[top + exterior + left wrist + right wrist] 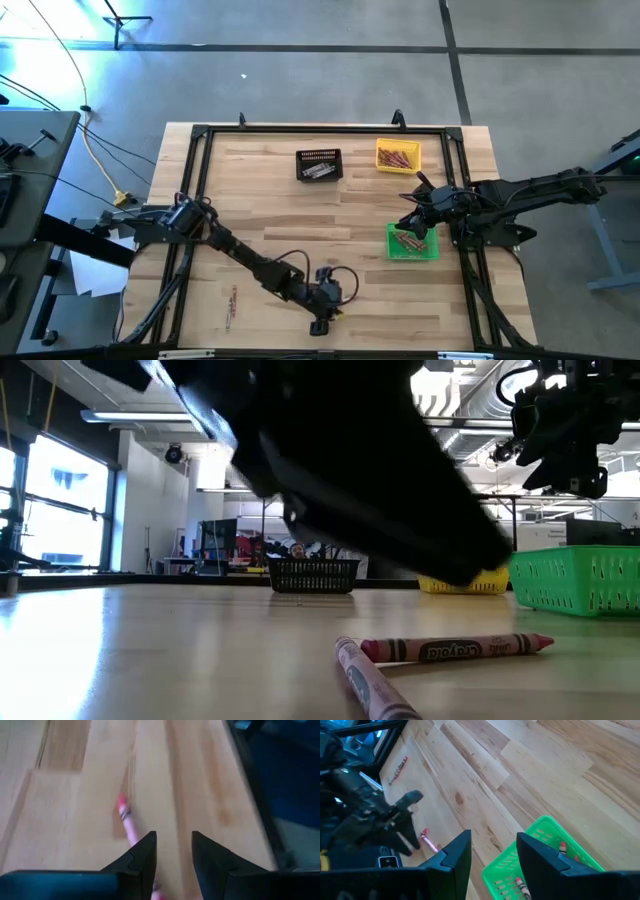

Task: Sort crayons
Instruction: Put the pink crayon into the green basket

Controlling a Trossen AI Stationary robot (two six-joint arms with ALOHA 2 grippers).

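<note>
Pale wood ran under my left claw (172, 852) as it hung low over the bench (270, 200) near the front edge, fingers parted a little and holding nothing. A pink crayon (126, 817) lay on the boards just ahead, its near end slipping behind one finger. In the low view two crayons (455, 648) lay touching at one end in a V, though I couldn't say for sure which of them my claw was over. My right claw (492, 855) hovered above the green bin (413, 243), open and empty, with crayons lying inside. More sat in the yellow bin (398, 156) and the black bin (319, 165) at the back. A further pair (231, 303) lay loose on the wood, front left.
</note>
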